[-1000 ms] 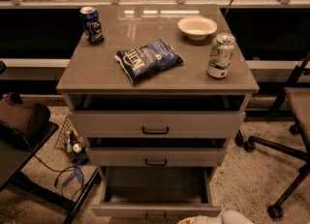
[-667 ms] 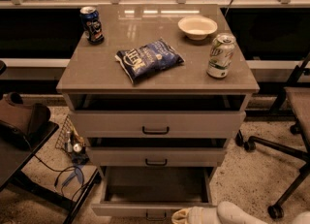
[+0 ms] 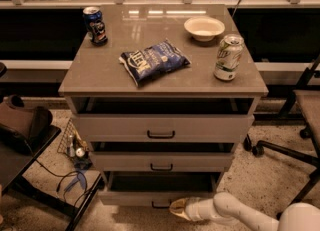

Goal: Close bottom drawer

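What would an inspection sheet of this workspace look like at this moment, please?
Surface: cabinet top, flat, carrying four loose items.
Job's things: bottom drawer stands only slightly open; top drawer and middle drawer are also partly open.
Clutter: blue can at the back left, chip bag in the middle, bowl at the back right, green can near the right edge.
Grippers: gripper is low at the bottom drawer's front, just right of its handle.
Cables: dark cable looped on the floor left of the cabinet.
Surroundings: office chair on the right, dark bag on the left, wire basket beside the cabinet.
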Robot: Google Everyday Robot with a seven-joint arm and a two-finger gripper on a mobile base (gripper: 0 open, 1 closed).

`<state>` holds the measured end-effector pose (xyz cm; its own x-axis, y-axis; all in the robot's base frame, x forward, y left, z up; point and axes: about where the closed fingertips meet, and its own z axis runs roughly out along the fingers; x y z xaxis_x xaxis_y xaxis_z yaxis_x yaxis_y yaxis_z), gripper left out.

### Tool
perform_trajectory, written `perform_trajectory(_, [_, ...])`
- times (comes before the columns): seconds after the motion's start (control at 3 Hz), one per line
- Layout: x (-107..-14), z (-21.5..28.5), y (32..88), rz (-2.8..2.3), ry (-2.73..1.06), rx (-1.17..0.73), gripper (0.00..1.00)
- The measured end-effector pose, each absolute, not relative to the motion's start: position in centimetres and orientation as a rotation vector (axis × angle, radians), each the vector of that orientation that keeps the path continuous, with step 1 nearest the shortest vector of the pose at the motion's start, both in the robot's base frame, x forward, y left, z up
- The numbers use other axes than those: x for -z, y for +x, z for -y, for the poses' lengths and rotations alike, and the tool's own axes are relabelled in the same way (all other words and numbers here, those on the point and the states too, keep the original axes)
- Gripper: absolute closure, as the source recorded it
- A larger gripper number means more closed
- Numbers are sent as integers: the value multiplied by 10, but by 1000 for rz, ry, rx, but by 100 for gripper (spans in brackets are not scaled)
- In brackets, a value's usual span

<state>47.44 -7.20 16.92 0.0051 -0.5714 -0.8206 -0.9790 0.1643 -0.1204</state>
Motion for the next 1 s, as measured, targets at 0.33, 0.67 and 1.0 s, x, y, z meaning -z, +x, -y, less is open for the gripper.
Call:
perform_trajectory(0.33, [-171, 51, 514, -1633, -1513, -655, 100])
perform_trajectory(0.67, [-168, 35, 558, -1610, -1523, -641, 100])
perform_trajectory(1.0, [-168, 35, 558, -1610, -1523, -642, 100])
